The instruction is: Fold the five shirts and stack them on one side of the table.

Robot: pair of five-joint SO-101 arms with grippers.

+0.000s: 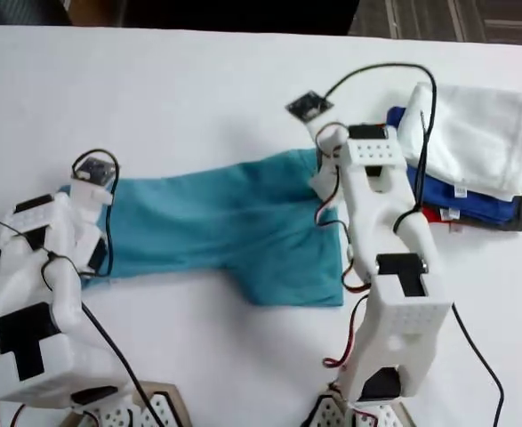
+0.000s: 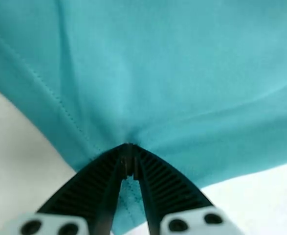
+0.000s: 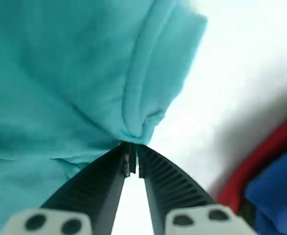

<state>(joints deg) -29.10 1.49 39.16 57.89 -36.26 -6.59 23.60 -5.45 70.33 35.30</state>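
While jaws clamp both ends, teal shirt (image 1: 234,227) spans table (image 1: 198,89) left-right.

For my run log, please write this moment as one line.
left gripper: shut on teal shirt | right gripper: shut on teal shirt | folded stack: near right gripper

teal shirt (image 1: 234,222): soft matt knit cloth, stitched hem, light creases. left end effector (image 2: 130,164) and right end effector (image 3: 132,161): matt black plastic with fine ribbing on the inner faces, mounted on white plastic arm shells (image 1: 403,320) with a slight sheen. worktop (image 1: 154,89) is smooth matt white; folded stack (image 1: 474,142) is matt cloth, the white top piece looks thicker.
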